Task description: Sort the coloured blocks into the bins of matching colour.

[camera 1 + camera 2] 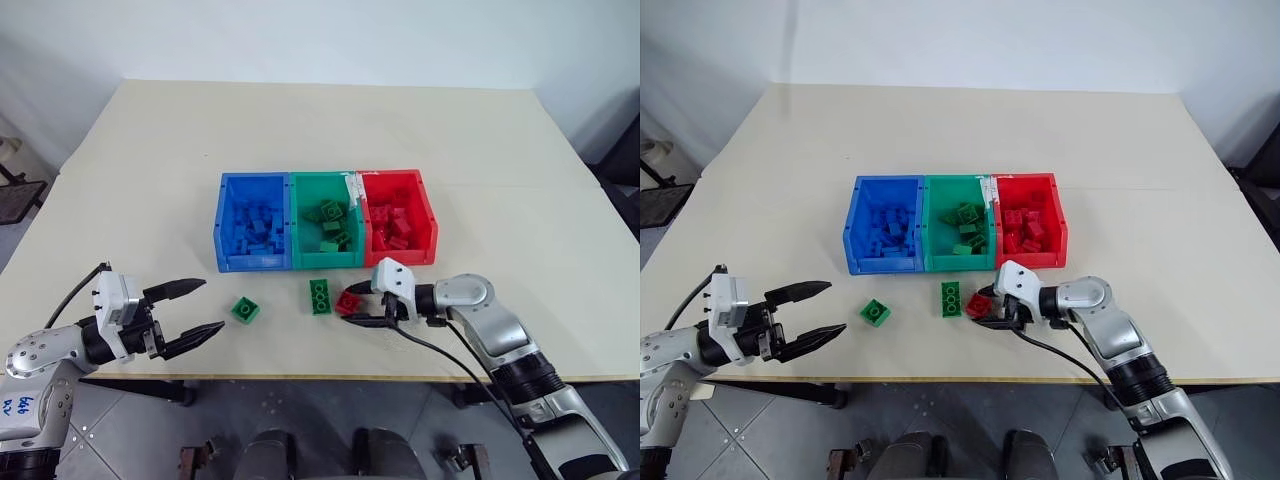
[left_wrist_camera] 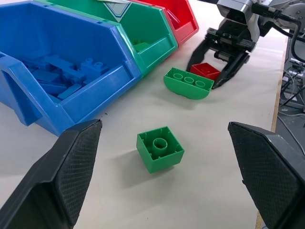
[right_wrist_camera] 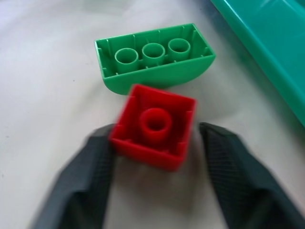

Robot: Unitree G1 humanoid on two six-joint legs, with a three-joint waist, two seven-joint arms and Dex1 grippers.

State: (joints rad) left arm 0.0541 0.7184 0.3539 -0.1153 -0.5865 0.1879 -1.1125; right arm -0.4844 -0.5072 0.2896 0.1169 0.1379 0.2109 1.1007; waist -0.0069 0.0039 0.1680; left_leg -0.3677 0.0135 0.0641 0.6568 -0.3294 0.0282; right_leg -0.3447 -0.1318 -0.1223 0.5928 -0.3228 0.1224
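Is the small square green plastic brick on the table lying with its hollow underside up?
Yes, the square green brick shows its open underside with one round tube.

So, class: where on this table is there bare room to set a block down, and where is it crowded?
Bare table lies behind the bins to the far edge, and either side of the row. Crowded: the strip in front, where the square green block, oblong green block and red block lie, with the right gripper around the red block and the open left gripper nearby.

Silver arms, black cables, black textured fingers (image 2: 71, 171).
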